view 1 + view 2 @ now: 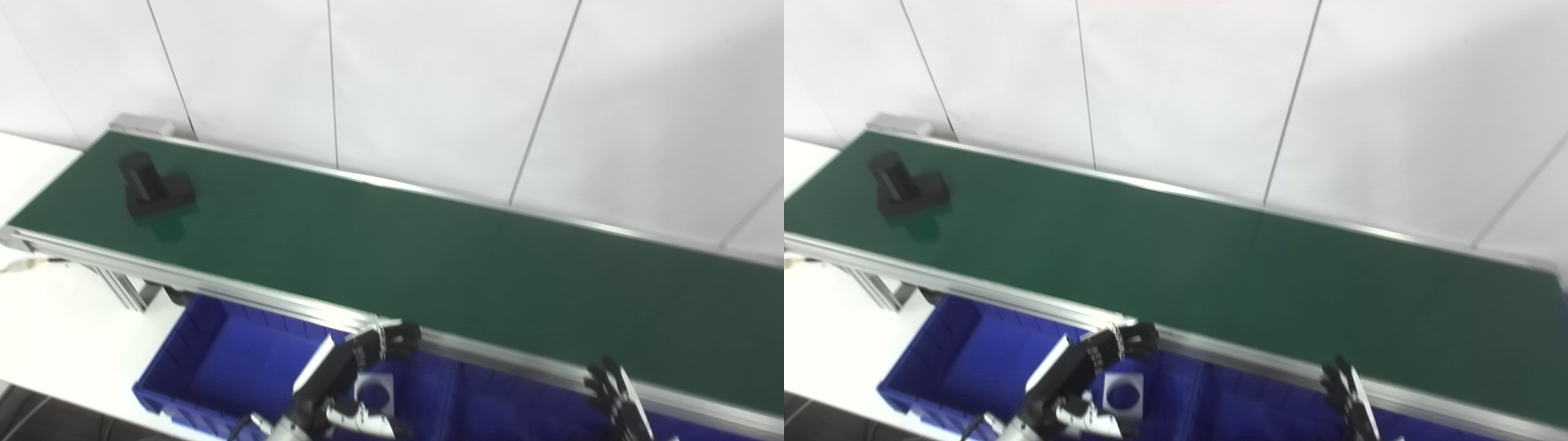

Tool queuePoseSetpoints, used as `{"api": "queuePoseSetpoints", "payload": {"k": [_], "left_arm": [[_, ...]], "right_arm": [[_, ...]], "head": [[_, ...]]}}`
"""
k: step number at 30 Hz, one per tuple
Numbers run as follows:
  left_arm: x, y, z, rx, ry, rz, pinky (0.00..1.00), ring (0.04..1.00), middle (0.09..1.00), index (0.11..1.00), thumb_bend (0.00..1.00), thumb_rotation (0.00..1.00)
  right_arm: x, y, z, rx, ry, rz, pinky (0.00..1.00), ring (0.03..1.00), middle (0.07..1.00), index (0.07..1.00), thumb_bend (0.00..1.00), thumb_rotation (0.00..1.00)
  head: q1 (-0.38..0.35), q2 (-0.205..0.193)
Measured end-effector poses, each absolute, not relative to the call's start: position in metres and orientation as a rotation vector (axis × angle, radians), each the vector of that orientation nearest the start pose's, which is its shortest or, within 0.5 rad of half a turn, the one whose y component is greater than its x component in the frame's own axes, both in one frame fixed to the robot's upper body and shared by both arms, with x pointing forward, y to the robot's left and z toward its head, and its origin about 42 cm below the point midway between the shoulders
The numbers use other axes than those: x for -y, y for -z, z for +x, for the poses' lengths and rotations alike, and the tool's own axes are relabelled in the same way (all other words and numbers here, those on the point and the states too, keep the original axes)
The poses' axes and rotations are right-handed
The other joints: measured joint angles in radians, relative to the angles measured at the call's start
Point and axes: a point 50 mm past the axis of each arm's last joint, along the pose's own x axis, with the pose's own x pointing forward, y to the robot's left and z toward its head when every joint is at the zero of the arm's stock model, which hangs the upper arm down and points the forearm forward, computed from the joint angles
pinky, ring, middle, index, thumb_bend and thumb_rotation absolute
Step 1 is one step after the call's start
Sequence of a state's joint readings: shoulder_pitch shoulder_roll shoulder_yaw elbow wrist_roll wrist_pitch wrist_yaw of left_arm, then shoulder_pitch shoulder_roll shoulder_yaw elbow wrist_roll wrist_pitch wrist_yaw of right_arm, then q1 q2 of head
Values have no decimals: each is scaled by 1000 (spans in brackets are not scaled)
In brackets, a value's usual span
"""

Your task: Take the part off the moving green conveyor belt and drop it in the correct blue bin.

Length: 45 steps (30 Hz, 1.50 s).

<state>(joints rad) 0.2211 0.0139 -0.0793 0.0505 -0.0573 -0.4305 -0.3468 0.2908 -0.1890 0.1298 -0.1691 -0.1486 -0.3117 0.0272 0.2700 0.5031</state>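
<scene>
Black part [156,187] sits at far left end of the green conveyor belt [429,257], well apart from both hands. It reads as a flat block base with a stubby cylinder rising off it and leaning toward the far-left corner. Looks rigid, matte, probably moulded plastic or printed: likely light, stiff, not fragile, not especially slick.

Long axis of base runs roughly across the belt, skewed; the cylinder end points up and away to the left.

Best hold, as I judge it: pinch across the base's short sides, or wrap the cylinder.

Left hand [383,346] hangs at the belt's near rail, above the blue bin [202,361], fingers curled in, holding nothing. A white square piece with a round hole [373,392] lies in the bin below it.

Right hand [612,392] is low by the near rail, fingers spread, empty.
</scene>
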Motion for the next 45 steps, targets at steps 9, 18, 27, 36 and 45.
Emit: {"api": "queuePoseSetpoints", "payload": {"k": [9,18,27,36,45], "left_arm": [[-190,-56,199,160,347,-27,729,763,802,780,940,98],[-190,-52,200,147,346,-29,706,752,794,767,957,113],[-195,-43,198,112,346,-29,698,749,789,763,959,114],[-196,-42,201,115,341,-32,691,743,783,756,968,108],[-194,-42,202,113,339,-39,688,743,778,754,963,106]], "right_arm": [[240,-92,184,194,-179,-293,803,869,902,959,962,319],[237,-92,184,196,-169,-285,743,827,880,936,966,274],[236,-89,184,186,-167,-289,706,801,864,924,981,243],[234,-85,185,176,-164,-294,718,806,862,920,993,238],[232,-85,187,184,-164,-290,721,809,860,919,1000,276]], "head": [[-11,-46],[-17,-92],[-15,-130],[-26,-149],[-31,-153]]}}
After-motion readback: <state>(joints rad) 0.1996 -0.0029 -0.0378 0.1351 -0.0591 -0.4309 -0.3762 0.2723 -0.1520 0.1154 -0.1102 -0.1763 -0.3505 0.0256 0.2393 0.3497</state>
